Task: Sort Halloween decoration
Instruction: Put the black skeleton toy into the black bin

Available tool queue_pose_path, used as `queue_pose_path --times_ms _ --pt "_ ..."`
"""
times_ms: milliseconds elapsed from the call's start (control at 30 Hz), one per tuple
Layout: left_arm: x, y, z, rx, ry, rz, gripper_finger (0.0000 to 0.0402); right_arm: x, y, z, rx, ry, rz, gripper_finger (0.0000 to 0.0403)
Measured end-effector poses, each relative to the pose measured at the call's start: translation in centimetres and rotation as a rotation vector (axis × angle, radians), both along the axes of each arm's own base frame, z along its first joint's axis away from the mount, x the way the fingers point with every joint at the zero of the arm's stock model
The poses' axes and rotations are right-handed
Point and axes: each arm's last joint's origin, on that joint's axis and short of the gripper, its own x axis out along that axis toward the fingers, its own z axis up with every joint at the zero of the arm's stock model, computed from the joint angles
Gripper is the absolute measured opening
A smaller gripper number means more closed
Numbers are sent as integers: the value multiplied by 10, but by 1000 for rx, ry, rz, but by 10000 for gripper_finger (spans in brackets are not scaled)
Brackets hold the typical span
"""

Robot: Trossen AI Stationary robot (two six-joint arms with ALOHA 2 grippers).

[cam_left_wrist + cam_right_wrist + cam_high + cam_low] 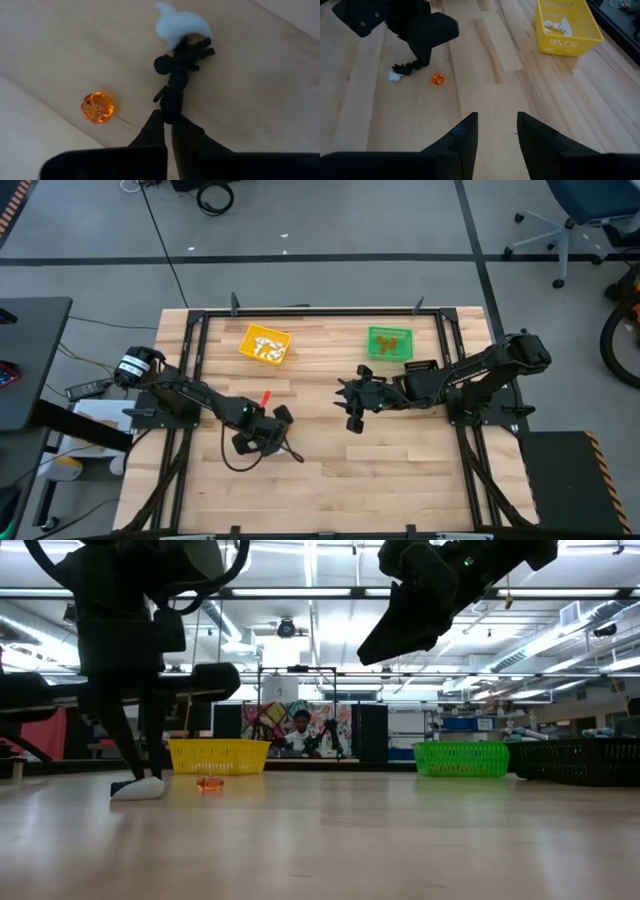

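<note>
This is a robotics lab or a workshop hall. The wooden table point(330, 470) stands on a grey concrete floor point(330, 240) marked with dark tape lines, and cables point(215, 195) lie on it. Far right is an office chair point(585, 220). The low view shows ceiling strip lights point(310, 570), shelves, and a person point(300, 732) (seated far behind).

Overhead: both arms low over the wooden table point(320, 480), bins along the far edge.

Left gripper point(262, 432) sits left of centre, a small red-orange trinket point(266, 397) just beyond it. Right gripper point(352, 402) reaches toward mid-table. Yellow bin point(265, 345) holds white pieces; green bin point(389, 343) holds orange ones.
</note>
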Motion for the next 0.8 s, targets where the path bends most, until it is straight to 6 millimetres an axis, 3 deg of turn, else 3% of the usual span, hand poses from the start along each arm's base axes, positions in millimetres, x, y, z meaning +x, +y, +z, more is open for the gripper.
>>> queue_pose_path --times_ms 333,800 --pt "-1 1 0 -14 -4 114 1 0 0 0 9 1 -6 141" --pt "-9 3 30 132 -217 335 0 0 2 0 2 -3 7 141"
